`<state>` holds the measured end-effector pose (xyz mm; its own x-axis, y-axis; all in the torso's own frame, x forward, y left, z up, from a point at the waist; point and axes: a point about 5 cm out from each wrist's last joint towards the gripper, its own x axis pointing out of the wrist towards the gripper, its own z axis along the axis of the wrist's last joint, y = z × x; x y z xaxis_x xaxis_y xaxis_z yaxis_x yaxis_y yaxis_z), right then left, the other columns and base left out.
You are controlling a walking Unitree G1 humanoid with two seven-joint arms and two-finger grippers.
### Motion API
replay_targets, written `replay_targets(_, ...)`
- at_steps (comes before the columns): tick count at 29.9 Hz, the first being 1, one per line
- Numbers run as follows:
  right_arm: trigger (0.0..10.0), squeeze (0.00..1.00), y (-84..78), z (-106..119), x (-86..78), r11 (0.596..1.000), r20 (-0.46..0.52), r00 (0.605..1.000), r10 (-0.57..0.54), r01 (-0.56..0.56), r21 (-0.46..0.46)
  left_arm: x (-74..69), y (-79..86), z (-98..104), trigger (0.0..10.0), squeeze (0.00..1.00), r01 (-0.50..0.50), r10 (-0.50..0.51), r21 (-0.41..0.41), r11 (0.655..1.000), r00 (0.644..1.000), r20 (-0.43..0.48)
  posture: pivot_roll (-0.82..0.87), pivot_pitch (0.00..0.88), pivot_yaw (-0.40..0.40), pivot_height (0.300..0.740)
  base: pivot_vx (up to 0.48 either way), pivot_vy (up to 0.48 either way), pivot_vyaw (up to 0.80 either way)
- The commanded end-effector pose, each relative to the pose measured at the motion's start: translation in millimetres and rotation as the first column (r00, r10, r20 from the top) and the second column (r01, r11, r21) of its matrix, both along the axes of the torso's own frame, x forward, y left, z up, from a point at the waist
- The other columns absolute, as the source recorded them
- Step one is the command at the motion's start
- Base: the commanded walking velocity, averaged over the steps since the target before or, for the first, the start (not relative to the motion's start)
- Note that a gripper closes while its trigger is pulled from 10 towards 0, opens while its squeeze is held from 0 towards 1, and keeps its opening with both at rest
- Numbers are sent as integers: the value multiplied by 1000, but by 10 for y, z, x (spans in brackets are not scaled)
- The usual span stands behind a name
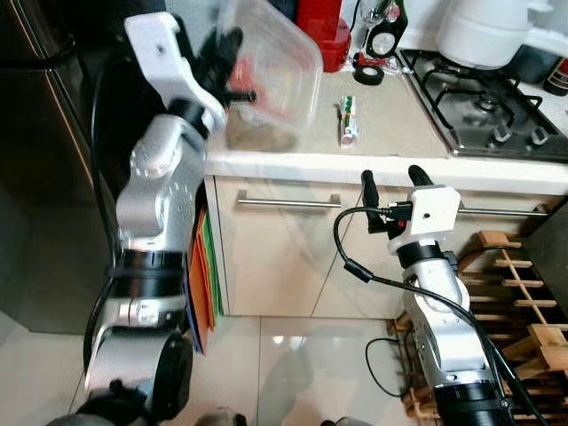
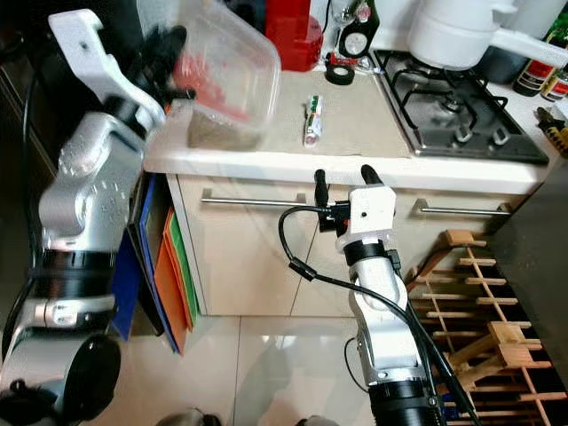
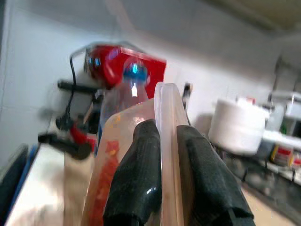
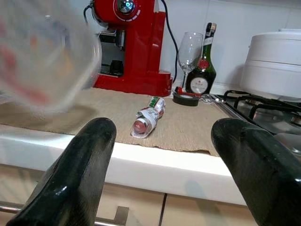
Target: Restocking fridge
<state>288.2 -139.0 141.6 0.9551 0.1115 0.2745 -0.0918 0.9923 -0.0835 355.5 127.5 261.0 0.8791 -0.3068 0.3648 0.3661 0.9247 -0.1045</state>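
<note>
My left gripper (image 1: 232, 78) is shut on the rim of a clear plastic container (image 1: 277, 73) with red pieces inside, held tilted above the left end of the counter (image 1: 390, 133). In the left wrist view its two fingers (image 3: 141, 179) pinch the container's rim (image 3: 168, 141). My right gripper (image 1: 391, 177) stands open in front of the counter's edge, slightly above the level of its top, holding nothing. A small wrapped tube (image 1: 349, 120) lies on the counter mat past it, also seen as the tube (image 4: 147, 120) in the right wrist view.
A red machine (image 4: 136, 42), a wine glass (image 4: 189, 47), a dark bottle (image 4: 202, 70) and a tape roll (image 1: 368, 71) stand at the back. A gas hob (image 1: 488, 106) with a white pot (image 1: 484, 31) is on the right. A wooden rack (image 1: 524, 302) stands on the floor right.
</note>
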Motion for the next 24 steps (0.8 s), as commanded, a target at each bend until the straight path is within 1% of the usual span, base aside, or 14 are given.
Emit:
replay_targets(1, 10000, 0, -53, 26, 8, 1000, 12, 1000, -25, 25, -1, -50, -18, 125, 0, 0, 21, -21, 5, 1000, 998, 56, 2, 0, -31, 740, 0, 0, 0)
replay_targets(4, 10000, 0, -66, 25, 10, 1000, 13, 999, -30, 30, -1, -76, 17, 135, 0, 0, 11, -11, -4, 1000, 998, 68, 6, 0, -33, 740, 0, 0, 0)
replay_targets(8, 10000, 0, -55, 26, 30, 1000, 15, 1000, -25, 25, -5, -84, 15, 135, 0, 0, -14, 12, 20, 1000, 996, 88, 14, 0, -38, 740, 0, 0, 0)
replay_targets(9, 10000, 0, -52, 27, 36, 1000, 15, 1000, -24, 24, -5, -80, 13, 125, 6980, 0, -21, 19, 23, 1000, 997, 80, 16, 0, -38, 740, 0, 0, 0)
replay_targets(10, 10000, 0, -50, 28, 39, 1000, 16, 1000, -23, 24, -5, -76, 12, 118, 6980, 0, -26, 24, 23, 999, 997, 73, 16, 0, -38, 740, 0, 0, 0)
replay_targets(11, 10000, 0, -47, 30, 43, 1000, 16, 1000, -23, 23, -5, -73, 12, 114, 10000, 0, -36, 33, 35, 999, 997, 75, 17, 0, -39, 740, 0, 0, 0)
replay_targets(14, 10000, 0, -43, 35, 53, 1000, 18, 1000, -21, 21, -4, -75, 14, 90, 10000, 0, -54, 48, 71, 996, 995, 88, 19, 0, -39, 740, 0, 0, 0)
replay_targets(24, 10000, 0, -40, 35, 60, 1000, 20, 1000, -20, 20, -6, -43, 9, 51, 10000, 0, -84, 79, 81, 993, 995, 66, 12, 0, -39, 740, 0, 0, 0)
